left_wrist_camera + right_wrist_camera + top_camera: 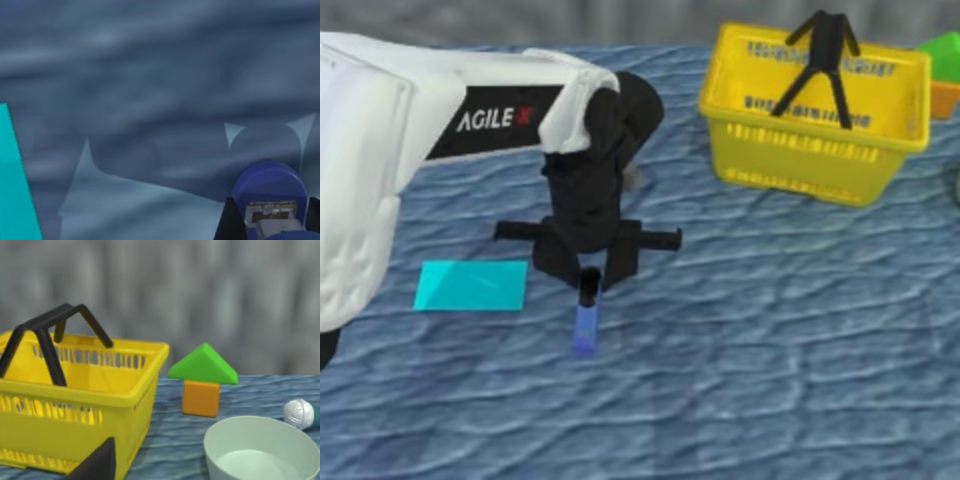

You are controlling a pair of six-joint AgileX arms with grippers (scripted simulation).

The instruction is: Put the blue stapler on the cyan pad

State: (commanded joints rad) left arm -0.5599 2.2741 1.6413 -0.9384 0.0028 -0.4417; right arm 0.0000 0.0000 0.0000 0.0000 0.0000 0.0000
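the left gripper (588, 283) is clamped on the black end of the blue stapler (585, 327), over the middle of the bench (770, 360), toward its left half. the cyan pad (471, 285) lies flat near the left edge, apart from the stapler, with bare bench between them and along the whole near edge. the yellow basket (815, 150) stands by the far edge, handles up. a pale bowl (260, 450) sits beside a block house (202, 382).

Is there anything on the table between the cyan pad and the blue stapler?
No. In the top view only bare blue tabletop lies between the cyan pad and the blue stapler, which the left gripper holds.
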